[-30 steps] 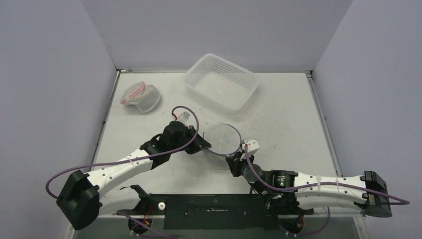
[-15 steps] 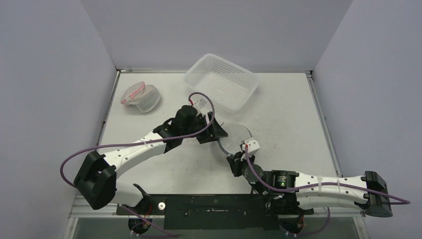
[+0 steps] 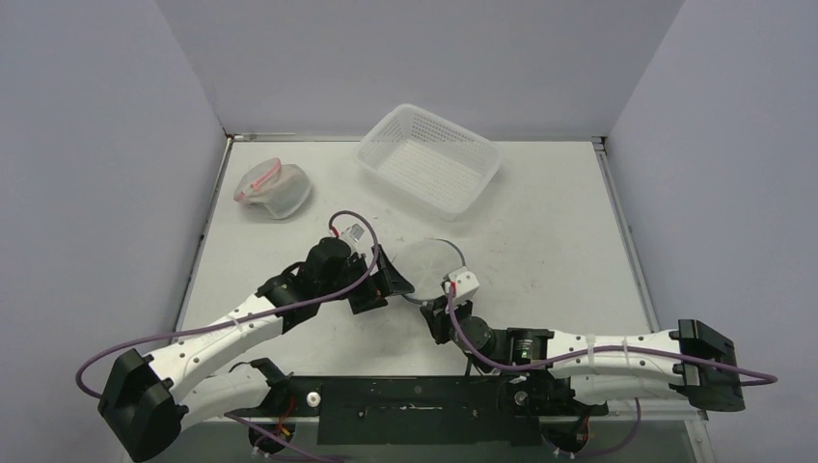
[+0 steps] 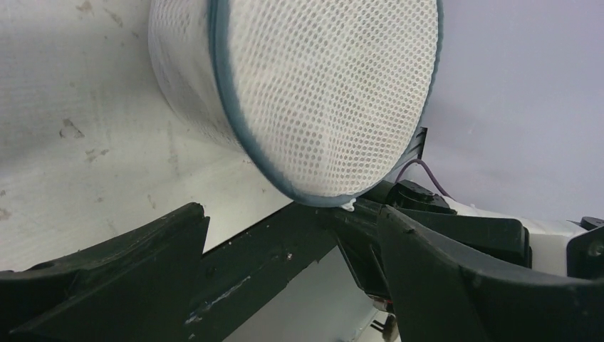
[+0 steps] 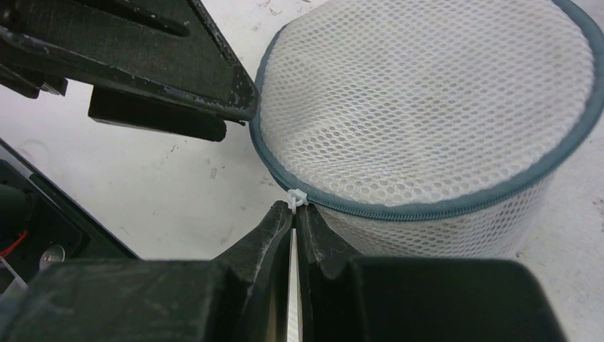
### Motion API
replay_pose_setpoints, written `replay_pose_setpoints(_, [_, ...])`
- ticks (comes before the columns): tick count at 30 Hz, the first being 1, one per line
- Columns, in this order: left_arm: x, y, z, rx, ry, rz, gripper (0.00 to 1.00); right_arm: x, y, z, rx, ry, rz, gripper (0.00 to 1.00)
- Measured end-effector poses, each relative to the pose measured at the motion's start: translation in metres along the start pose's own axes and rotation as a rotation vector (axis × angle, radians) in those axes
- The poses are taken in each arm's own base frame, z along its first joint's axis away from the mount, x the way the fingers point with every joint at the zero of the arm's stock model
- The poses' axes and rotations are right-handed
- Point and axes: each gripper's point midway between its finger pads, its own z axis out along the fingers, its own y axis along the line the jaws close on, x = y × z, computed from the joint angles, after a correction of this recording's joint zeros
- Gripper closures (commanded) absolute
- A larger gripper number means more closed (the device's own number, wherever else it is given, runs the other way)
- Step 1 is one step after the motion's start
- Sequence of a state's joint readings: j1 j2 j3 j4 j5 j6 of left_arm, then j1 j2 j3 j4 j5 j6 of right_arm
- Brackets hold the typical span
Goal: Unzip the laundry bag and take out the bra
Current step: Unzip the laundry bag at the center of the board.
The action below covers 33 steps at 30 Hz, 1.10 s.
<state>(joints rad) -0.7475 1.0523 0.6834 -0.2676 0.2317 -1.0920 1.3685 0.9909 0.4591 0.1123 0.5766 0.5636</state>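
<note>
Top view first. Got the bag upright near the middle of the table, round white mesh with a blue-grey rim. Found the left gripper just at its 9 o'clock, spread wide and holding nothing. Found the right gripper at the bag's 6 o'clock, right up against the near rim. Also got a basket at 12 o'clock from the bag, near but apart. Spotted a pink-and-white bundle well off at 10 o'clock by the left wall. No telling the bundle's contents from here.

Left wrist next. Looking at the bag filling 12 o'clock, flat mesh top and part of the side wall on show. Seeing the left gripper wide open below it, fingers at 7 and 5 o'clock, nothing between them. Can just make out a white pull at the lowest bit of the rim.

Right wrist last. Got the bag at 1 o'clock, with the zip looking done up along the visible stretch. Found the right gripper at 6 o'clock, tips squeezed together on the pull. Spotted one left finger at 10 o'clock, tip just beside the rim. Can't tell about actual contact there.
</note>
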Motion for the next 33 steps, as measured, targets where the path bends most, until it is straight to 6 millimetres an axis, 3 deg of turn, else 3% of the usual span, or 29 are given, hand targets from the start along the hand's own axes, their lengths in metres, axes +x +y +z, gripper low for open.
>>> replay_pose_setpoints(9, [0.008, 0.007, 0.0, 0.008, -0.01, -0.117, 0.22, 0.004, 0.02, 0.013, -0.052, 0.022, -0.018, 0.95])
replay_pose_setpoints(18, [-0.002, 0.008, 0.024, -0.001, -0.038, -0.166, 0.54, 0.007, 0.024, 0.014, -0.069, 0.032, -0.025, 0.95])
replay_pose_setpoints(27, [-0.004, 0.008, 0.035, 0.002, -0.039, -0.169, 0.94, 0.0, 0.023, 0.009, -0.076, 0.019, -0.011, 0.95])
replay_pose_setpoints(29, [-0.005, 0.004, 0.035, 0.012, -0.043, -0.163, 1.0, -0.001, 0.022, 0.006, -0.076, 0.02, -0.01, 0.95])
replay_pose_setpoints(33, [-0.007, -0.005, 0.033, 0.03, -0.046, -0.148, 1.0, -0.008, 0.018, -0.001, -0.07, 0.009, 0.007, 0.95])
